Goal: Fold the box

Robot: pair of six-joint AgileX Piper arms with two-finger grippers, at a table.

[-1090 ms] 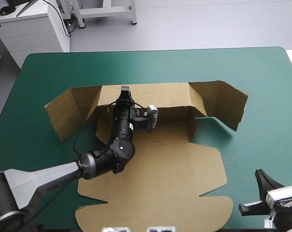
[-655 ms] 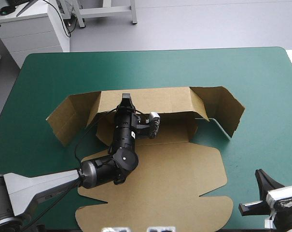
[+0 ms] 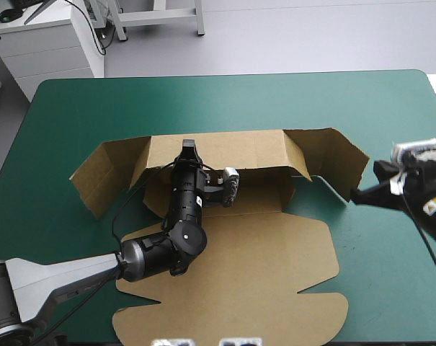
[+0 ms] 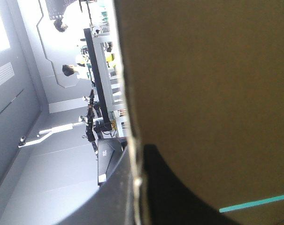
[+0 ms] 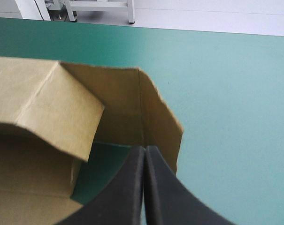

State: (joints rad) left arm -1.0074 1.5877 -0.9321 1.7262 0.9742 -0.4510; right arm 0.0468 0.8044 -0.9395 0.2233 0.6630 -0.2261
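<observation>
The box (image 3: pixel 261 252) is matt brown board, and the teal-green cover (image 3: pixel 203 101) looks smooth and matt.

Teal-green tbl cover (image 3: pixel 225 101)

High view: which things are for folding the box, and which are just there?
For the job: the box, the left gripper shut on its raised back wall, the right gripper, shut, by its right flap.
Just there: the table with its teal-green cover.

left arm reaches forward, left gripper (image 3: pixel 188 145) pinched on the box (image 3: pixel 275 259); right arm out at the side, right gripper (image 5: pixel 144 152) fingers pressed together
</observation>
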